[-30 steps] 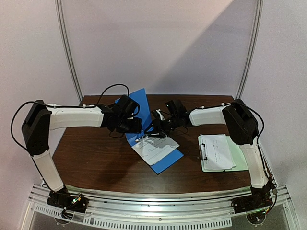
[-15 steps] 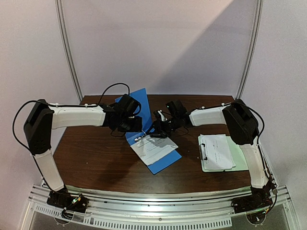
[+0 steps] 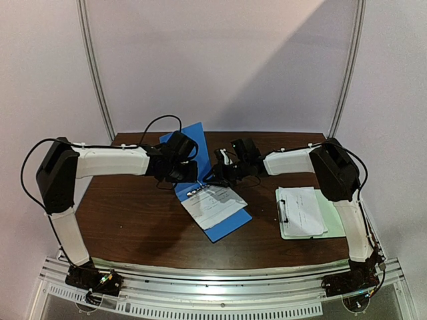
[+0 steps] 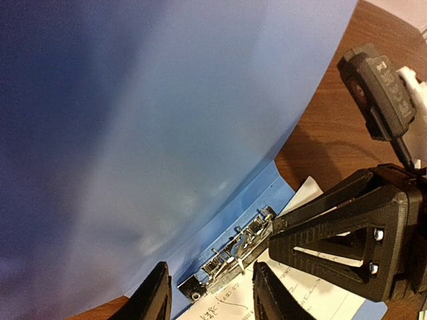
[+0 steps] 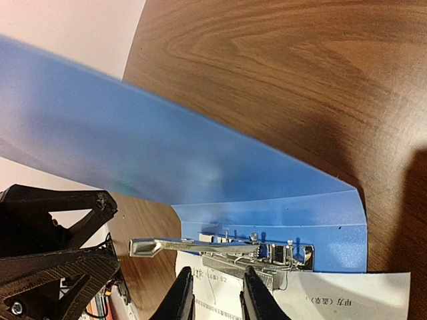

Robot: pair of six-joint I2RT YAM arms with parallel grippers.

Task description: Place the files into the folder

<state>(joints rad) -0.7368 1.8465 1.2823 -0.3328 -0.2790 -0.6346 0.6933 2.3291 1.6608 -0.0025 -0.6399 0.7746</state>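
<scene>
As jaws narrow at metal clip (image 5: pixel 257 253), sheet (image 5: pixel 333 297) seated in folder (image 5: pixel 200 153), clamping likely next; left gripper (image 4: pixel 208 293) parted, empty; right gripper (image 5: pixel 217 297) hold unclear.

Folder (image 5: pixel 167 160) glossy plastic; clip (image 5: pixel 227 250) shiny metal; files (image 5: pixel 333 293) matt paper; table (image 5: pixel 280 67) grained wood.

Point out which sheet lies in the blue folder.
The sheet at mid-table, on the blue folder, top edge at its metal clip; the other sheet rests on the pale green clipboard at the right.
</scene>
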